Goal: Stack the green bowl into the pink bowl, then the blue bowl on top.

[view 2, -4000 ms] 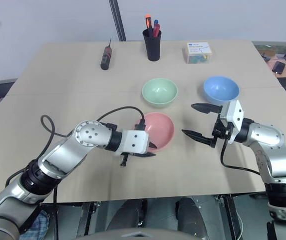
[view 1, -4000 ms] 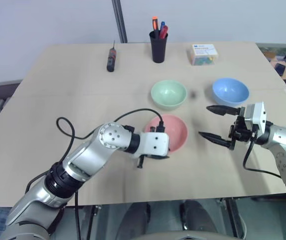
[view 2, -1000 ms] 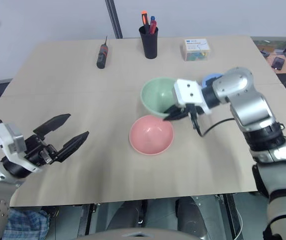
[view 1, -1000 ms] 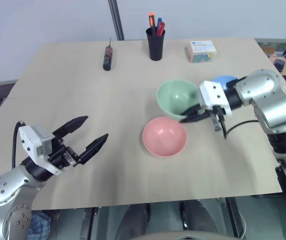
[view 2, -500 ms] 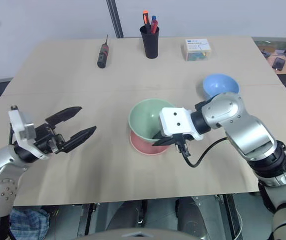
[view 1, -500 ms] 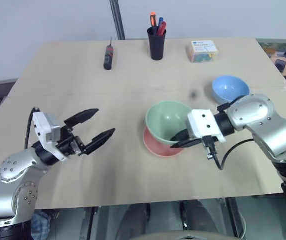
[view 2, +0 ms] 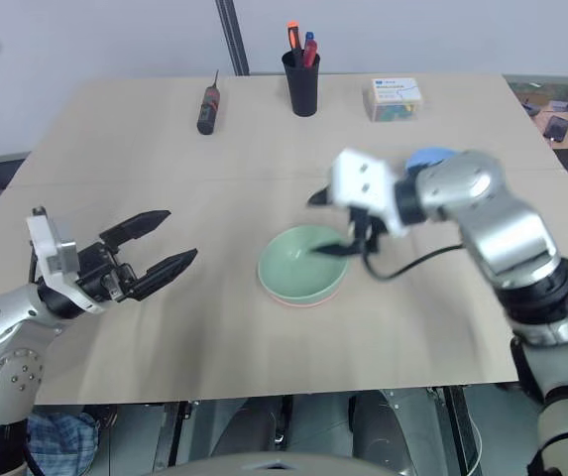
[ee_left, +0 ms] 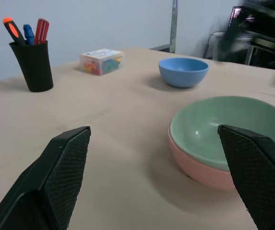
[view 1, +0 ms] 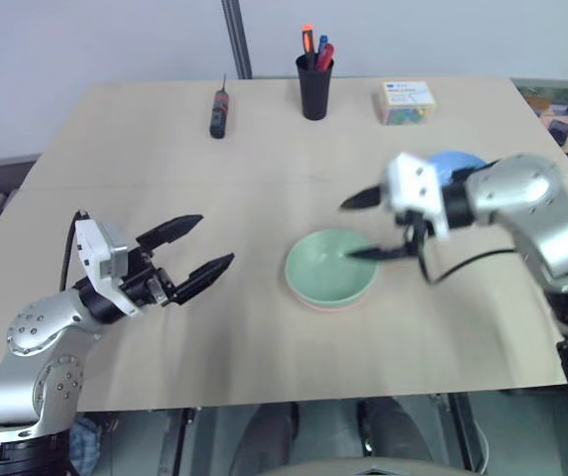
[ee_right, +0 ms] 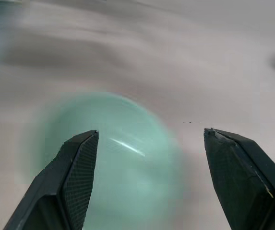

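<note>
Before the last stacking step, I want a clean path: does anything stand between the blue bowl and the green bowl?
Nothing on the table does; only the open right gripper hangs between the blue bowl and green bowl.

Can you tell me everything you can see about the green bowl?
The green bowl is small, round and pale mint green, smooth and plain, and looks like plastic. It sits upright, nested inside the pink bowl, whose rim peeks out underneath. The pair rests near the middle of the table. It is empty. The right claw hangs open just above its far edge, not touching it as far as the pictures show.
</note>
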You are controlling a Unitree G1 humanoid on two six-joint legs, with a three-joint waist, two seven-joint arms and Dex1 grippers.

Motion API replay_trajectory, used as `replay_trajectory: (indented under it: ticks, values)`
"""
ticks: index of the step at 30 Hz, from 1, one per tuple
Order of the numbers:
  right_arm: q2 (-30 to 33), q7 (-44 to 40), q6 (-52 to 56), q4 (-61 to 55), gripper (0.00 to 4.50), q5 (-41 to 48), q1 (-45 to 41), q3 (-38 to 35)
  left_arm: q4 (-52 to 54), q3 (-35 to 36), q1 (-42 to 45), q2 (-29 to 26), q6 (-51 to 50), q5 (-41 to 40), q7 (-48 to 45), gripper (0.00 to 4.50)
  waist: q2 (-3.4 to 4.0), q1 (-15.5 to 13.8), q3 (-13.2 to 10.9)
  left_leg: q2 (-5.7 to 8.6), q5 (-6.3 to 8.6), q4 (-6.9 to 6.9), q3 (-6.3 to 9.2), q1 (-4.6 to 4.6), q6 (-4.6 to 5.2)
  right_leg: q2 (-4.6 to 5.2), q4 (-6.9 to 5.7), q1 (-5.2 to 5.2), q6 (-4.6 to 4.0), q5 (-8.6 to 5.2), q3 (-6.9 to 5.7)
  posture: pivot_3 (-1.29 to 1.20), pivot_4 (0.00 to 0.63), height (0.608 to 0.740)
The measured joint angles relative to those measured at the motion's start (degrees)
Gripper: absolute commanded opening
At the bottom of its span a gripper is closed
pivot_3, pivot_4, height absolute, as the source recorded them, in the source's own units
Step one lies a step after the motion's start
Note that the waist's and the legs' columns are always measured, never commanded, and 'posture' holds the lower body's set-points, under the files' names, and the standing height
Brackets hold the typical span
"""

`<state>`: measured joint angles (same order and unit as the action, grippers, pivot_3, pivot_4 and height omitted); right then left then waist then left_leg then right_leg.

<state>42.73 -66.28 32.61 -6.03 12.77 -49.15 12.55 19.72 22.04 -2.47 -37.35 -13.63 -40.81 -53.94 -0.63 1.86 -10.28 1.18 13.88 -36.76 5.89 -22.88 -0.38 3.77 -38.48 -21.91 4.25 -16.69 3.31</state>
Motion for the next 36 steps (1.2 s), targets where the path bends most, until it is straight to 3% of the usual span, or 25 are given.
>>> replay_trajectory:
  ticks: [10, 16, 17, 19, 20, 21, 22, 24, 25, 27, 36]
  values:
    - [-3.2, 8.4, -15.7, 38.2, 3.65, -10.4, -7.3, -0.1, 0.5, -3.1, 3.2, 2.0, -0.3, 0.1, 1.7, 4.50, 0.02, 0.7, 0.0, 0.08, -0.01, 0.08, -0.24, -0.01, -0.01, -0.09, -0.02, -0.15, 0.00, 0.00, 0.24, 0.00, 0.150, 0.740]
    - [-6.6, 10.2, -21.7, 52.5, 3.65, -14.4, -9.3, 0.2, 0.7, -4.7, 3.5, 2.8, -0.1, 0.2, 1.8, 4.50, 0.01, 0.6, 0.0, 0.10, -0.01, 0.07, -0.28, -0.02, -0.01, -0.08, -0.03, -0.15, 0.00, 0.00, 0.28, 0.00, 0.150, 0.740]
    - [-7.2, 10.7, -22.7, 54.7, 3.26, -15.0, -9.6, 0.3, 0.8, -4.7, 3.5, 2.8, -0.1, 0.2, 1.8, 4.50, 0.03, 0.6, -0.1, 0.10, -0.01, 0.07, -0.30, -0.02, -0.01, -0.08, -0.05, -0.16, 0.00, 0.00, 0.30, 0.00, 0.150, 0.740]
    - [-8.0, 11.9, -24.5, 58.6, 2.99, -16.4, -10.3, 0.4, 1.0, -4.7, 3.6, 2.8, -0.1, 0.2, 1.8, 4.50, 0.03, 0.6, -0.1, 0.11, -0.02, 0.06, -0.32, -0.01, -0.02, -0.09, -0.06, -0.16, 0.00, 0.00, 0.30, 0.00, 0.150, 0.740]
    - [-8.4, 13.0, -25.7, 61.3, 2.42, -17.3, -11.0, 0.4, 1.1, -4.7, 3.7, 2.8, 0.0, 0.2, 1.8, 4.50, 0.03, 0.7, -0.1, 0.11, -0.02, 0.06, -0.35, 0.00, -0.02, -0.09, -0.07, -0.16, 0.00, 0.00, 0.33, 0.00, 0.150, 0.740]
    - [-8.4, 13.4, -26.7, 62.8, 2.36, -17.8, -11.1, 0.4, 1.1, -4.7, 3.6, 2.8, 0.0, 0.2, 1.8, 4.50, 0.03, 0.7, -0.1, 0.11, -0.02, 0.06, -0.36, 0.00, -0.02, -0.09, -0.07, -0.16, 0.00, 0.00, 0.32, 0.00, 0.150, 0.740]
    - [-8.6, 13.5, -27.1, 63.9, 1.76, -18.3, -11.3, 0.4, 1.1, -4.7, 3.6, 2.8, 0.0, 0.2, 1.8, 4.50, 0.03, 0.7, -0.1, 0.11, -0.02, 0.06, -0.37, 0.00, -0.02, -0.09, -0.07, -0.17, 0.00, 0.00, 0.33, 0.00, 0.150, 0.740]
    - [-9.0, 13.8, -28.5, 66.0, 1.25, -18.8, -12.2, 0.3, 1.1, -4.7, 3.7, 2.8, 0.0, 0.2, 1.8, 4.50, 0.03, 0.8, -0.1, 0.11, -0.02, 0.06, -0.38, 0.00, -0.02, -0.10, -0.09, -0.18, 0.00, 0.00, 0.36, 0.00, 0.150, 0.740]
    - [-9.1, 13.8, -28.8, 66.2, 0.66, -18.9, -12.5, 0.2, 1.1, -4.7, 3.7, 2.8, 0.0, 0.2, 1.8, 4.50, 0.03, 0.8, -0.1, 0.11, -0.02, 0.06, -0.39, 0.00, -0.02, -0.10, -0.12, -0.20, 0.00, 0.00, 0.39, 0.00, 0.150, 0.740]
    - [-9.1, 13.9, -29.3, 66.3, 0.07, -19.0, -13.1, -0.1, 1.1, -4.7, 3.7, 2.8, 0.0, 0.2, 1.8, 4.50, 0.03, 0.9, -0.1, 0.10, -0.02, 0.05, -0.39, 0.01, -0.02, -0.12, -0.14, -0.21, 0.00, 0.00, 0.39, 0.00, 0.150, 0.740]
    - [-8.9, 10.4, -31.9, 64.2, 0.07, -19.0, -13.0, -0.7, 1.1, -4.7, 3.4, 2.8, 0.0, 0.2, 1.7, 4.50, 0.04, 0.7, -0.1, 0.10, -0.02, 0.05, -0.38, 0.00, -0.01, -0.12, -0.15, -0.21, 0.00, 0.00, 0.39, 0.00, 0.150, 0.740]
